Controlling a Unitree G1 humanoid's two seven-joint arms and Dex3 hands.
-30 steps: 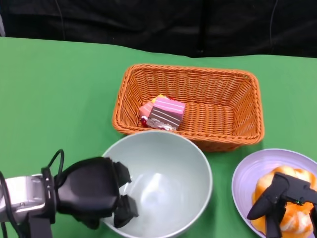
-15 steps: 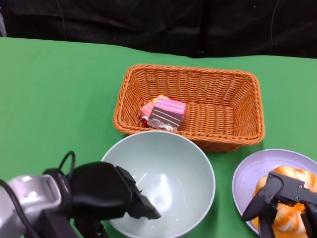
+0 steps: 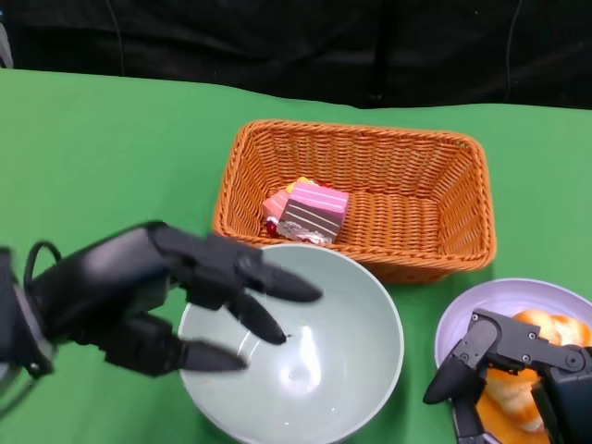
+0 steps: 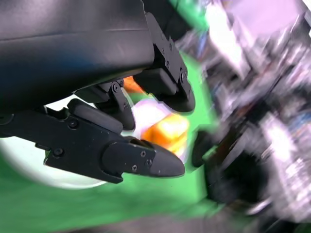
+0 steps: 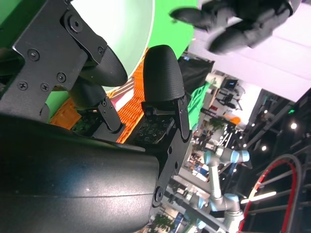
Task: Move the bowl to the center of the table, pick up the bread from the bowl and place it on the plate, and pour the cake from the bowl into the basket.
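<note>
Hovering over the near-left rim of the pale green bowl, the left hand holds nothing, its fingers spread wide and reaching out above the bowl's hollow. The left wrist view confirms the fingers apart with nothing between them, though that picture is heavily blurred. The right hand sits at the near-right corner of the head view, over the near side of the lilac plate; its fingers are parted and slightly bent, and no object is seen between them in either the head view or the right wrist view.

The bowl stands on the green table in front of the robot, just beside the near long wall of the orange wicker basket; its inside shows bare. The cake, a pink and brown layered slice, lies inside the basket at its left end. The orange-glazed bread rests on the plate, partly hidden by the right hand. The plate sits to the right of the bowl, apart from it
</note>
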